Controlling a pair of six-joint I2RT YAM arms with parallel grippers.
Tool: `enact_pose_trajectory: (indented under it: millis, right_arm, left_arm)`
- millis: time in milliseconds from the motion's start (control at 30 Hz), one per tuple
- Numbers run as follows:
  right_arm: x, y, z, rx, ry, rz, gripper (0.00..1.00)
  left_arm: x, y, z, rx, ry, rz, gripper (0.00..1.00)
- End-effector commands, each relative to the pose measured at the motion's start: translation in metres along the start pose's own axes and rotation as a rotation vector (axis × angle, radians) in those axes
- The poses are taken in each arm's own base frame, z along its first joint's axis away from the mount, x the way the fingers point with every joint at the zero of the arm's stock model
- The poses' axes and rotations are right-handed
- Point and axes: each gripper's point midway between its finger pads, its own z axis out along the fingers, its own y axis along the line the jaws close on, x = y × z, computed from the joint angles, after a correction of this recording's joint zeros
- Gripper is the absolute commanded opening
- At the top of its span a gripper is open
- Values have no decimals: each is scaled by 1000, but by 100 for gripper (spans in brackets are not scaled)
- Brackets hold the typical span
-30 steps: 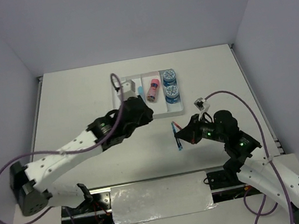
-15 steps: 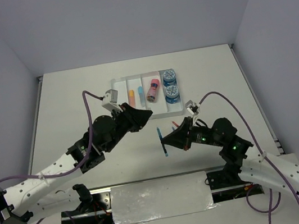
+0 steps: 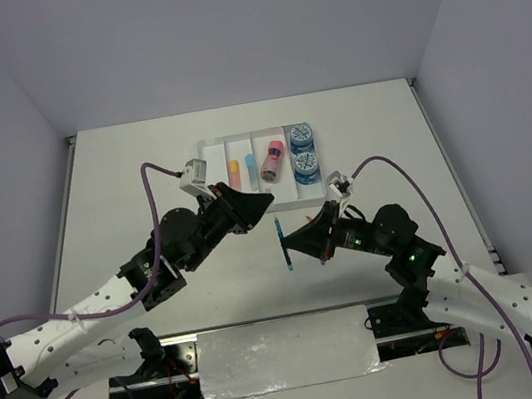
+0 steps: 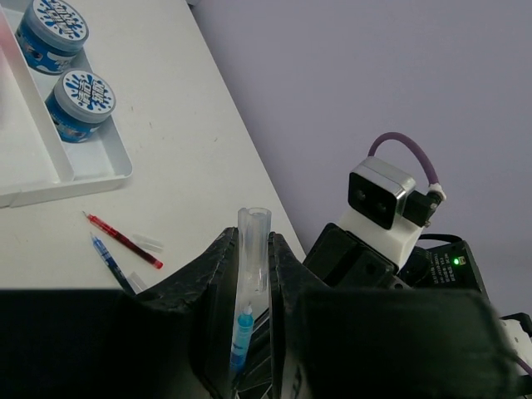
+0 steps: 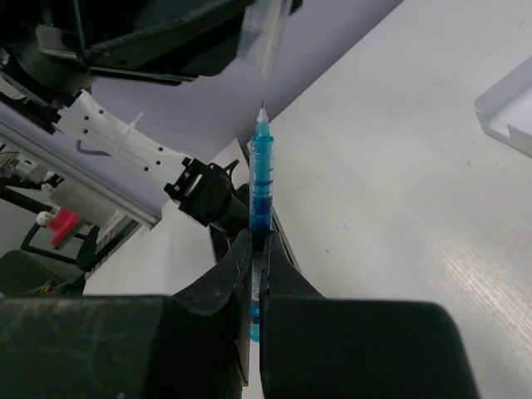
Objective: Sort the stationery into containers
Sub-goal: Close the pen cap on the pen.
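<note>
Matt white table [image 3: 138, 159]; glossy plastic tray [image 3: 215, 167]; translucent blue plastic pen [image 5: 260, 166]; clear plastic cap [image 4: 253, 241].

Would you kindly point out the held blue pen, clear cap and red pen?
held blue pen [image 5: 260, 179]: right wrist view, barrel.
clear cap [image 4: 252, 249]: left wrist view, wall.
red pen [image 4: 123, 241]: left wrist view, shaft.

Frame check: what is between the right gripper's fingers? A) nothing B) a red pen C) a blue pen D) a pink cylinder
C: the right gripper is shut on the blue pen, whose tip is aimed at the clear cap held by the left gripper.
</note>
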Motion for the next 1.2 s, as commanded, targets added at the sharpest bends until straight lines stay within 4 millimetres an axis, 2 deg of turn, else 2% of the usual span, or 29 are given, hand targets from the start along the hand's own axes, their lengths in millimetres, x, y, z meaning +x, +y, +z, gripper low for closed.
enact_pose_trajectory:
  millis: [0,300,767,1167]
  right_arm:
    - [-33,26,5,-71,-90,-60,0]
    - [-36,25,9,-62,-89,-61,0]
    - [-40,21,10,-29,-99,-53,0]
    - [-53,22,15,0,-119,-40,0]
  left_arm:
    - [-8,-10,1,44,-31,16,15]
    - [-4,-12,3,57,-16,20,15]
    - [1,-5,6,45,-10,40,14]
    - [2,-6,1,74,-18,49,14]
